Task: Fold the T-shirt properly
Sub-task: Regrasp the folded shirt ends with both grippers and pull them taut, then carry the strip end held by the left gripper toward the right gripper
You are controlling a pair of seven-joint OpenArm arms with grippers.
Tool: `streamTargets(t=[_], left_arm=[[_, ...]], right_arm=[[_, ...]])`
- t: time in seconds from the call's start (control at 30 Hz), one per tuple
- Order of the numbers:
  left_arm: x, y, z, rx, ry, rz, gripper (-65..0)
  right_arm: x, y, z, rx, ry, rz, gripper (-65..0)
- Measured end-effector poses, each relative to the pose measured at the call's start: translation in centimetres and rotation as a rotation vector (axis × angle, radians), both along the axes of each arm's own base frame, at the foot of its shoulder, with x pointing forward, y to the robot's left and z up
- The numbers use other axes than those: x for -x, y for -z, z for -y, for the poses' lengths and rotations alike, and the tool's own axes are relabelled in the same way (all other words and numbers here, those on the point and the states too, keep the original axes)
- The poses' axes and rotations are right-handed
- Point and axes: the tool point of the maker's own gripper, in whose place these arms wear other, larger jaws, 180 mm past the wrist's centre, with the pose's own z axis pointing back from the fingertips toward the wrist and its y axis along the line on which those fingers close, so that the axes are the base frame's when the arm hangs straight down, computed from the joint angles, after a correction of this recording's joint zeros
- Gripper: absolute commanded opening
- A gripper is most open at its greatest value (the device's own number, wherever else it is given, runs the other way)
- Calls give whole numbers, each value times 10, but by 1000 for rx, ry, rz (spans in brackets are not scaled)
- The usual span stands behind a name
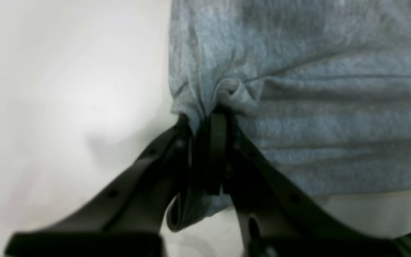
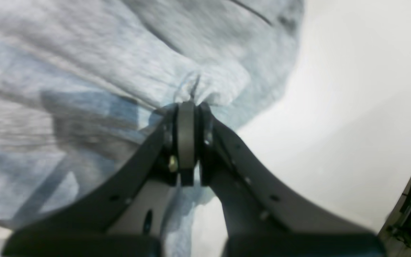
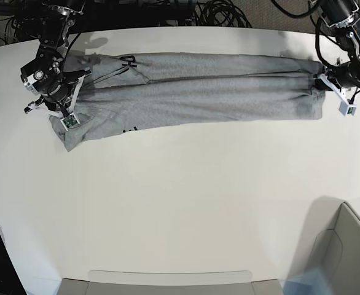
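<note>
Stretching across the far part of the white desk [image 3: 186,203], the T-shirt [image 3: 198,89] lies as a long narrow band, long axis running left-right in the base view, pulled between the two arms. One end sits at the left gripper [image 3: 325,80] on the base view's right, the other at the right gripper [image 3: 69,86] on that view's left.

Cloth is light heather grey, folded lengthwise with long creases running along the band. Bits of black lettering peek out near the right-gripper end, at the top edge and at the lower edge. That end is wider and droops into a corner toward the near side; the left-gripper end is squarer and narrower.

Left wrist view: left gripper [image 1: 205,119] fingers pinching a bunched fold at the shirt's [image 1: 298,107] edge, fabric puckered right at the tips. Right wrist view: right gripper [image 2: 187,107] fingers pressed together on a gathered bit of the shirt [image 2: 102,71], fabric pulled taut away from the tips.

Room: the far edge of the desk is just behind the band, with cables [image 3: 223,12] beyond it. Near side of the desk is wide open white surface. A grey bin [image 3: 340,258] sits at the near corner on the base view's right, well apart from the shirt.
</note>
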Motion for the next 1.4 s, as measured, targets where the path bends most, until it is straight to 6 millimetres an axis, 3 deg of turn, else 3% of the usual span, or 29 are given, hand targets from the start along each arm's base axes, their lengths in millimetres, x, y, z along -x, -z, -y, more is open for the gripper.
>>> streamTargets(t=[0.23, 0.4, 0.53, 0.67, 0.9, 1.23, 1.4], left_arm=[[-30, -33, 26, -49, 48, 156, -650], [-16, -53, 58, -104, 117, 190, -650], [-25, -71, 96, -109, 243, 261, -650], [-22, -54, 139, -17, 293, 218, -650], [-26, -46, 215, 153, 295, 191, -650], [-32, -60, 313, 362, 314, 180, -650], [-25, -64, 344, 415, 332, 144, -650]], right_arm=[[3, 3, -2, 1, 8, -16, -650], [3, 3, 0, 13, 12, -18, -650], [6, 7, 1, 11, 14, -32, -650], [6, 7, 1, 10, 15, -33, -650], [6, 7, 1, 10, 15, -34, -650], [6, 19, 2, -6, 17, -63, -650], [6, 19, 2, -7, 17, -63, -650]])
